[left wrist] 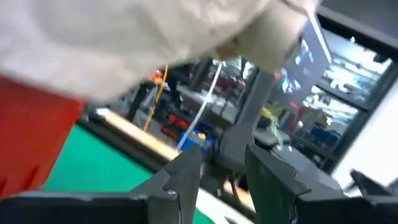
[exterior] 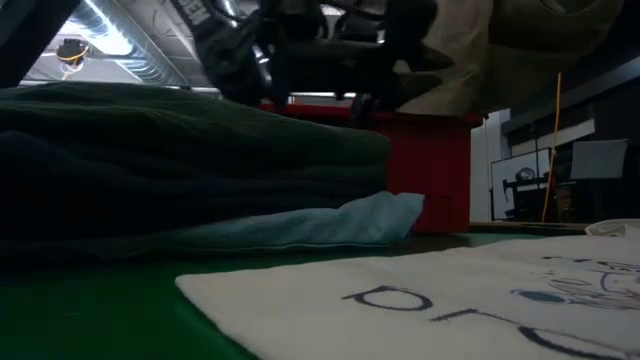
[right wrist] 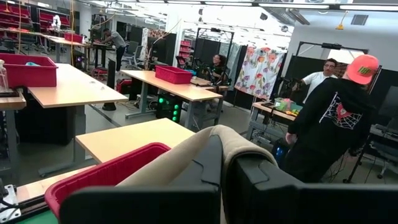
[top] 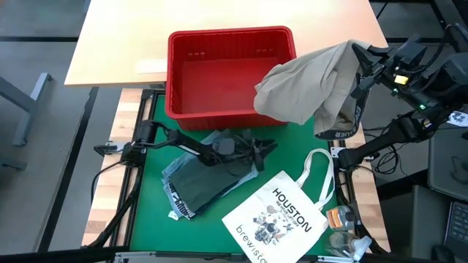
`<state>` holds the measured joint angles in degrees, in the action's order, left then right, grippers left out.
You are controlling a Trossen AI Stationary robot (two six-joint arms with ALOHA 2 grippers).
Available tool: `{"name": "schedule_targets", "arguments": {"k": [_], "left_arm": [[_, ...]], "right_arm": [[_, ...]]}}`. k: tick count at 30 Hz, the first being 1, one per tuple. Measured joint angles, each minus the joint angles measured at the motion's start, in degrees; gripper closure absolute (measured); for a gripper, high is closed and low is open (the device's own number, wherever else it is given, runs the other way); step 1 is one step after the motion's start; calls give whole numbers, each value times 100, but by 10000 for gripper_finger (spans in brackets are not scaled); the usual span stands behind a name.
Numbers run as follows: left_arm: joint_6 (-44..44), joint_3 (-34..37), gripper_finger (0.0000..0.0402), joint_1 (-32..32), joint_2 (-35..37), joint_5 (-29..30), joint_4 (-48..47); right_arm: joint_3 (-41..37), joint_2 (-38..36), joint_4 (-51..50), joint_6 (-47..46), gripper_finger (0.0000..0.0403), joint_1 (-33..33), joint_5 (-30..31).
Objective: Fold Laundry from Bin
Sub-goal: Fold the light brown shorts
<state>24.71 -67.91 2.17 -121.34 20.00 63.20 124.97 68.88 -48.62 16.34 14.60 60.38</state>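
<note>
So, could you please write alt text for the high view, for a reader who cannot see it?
The right gripper holds a tan garment up over the red bin. The left gripper hovers above dark clothes, beside a white tote bag.

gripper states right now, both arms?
Left gripper: open, empty, low over the pile of folded clothes.
Right gripper: shut on the khaki garment, held up beside the red bin.

One red bin [top: 183,80], three garments [top: 311,84] in sight, one white tote bag [top: 274,219].
</note>
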Motion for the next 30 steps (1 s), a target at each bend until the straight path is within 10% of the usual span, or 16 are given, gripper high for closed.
{"name": "schedule_targets", "arguments": {"k": [30], "left_arm": [[1135, -851, 280, -1013, -214, -466, -1478]], "right_arm": [[0, 0, 4, 0, 394, 0, -330]]}}
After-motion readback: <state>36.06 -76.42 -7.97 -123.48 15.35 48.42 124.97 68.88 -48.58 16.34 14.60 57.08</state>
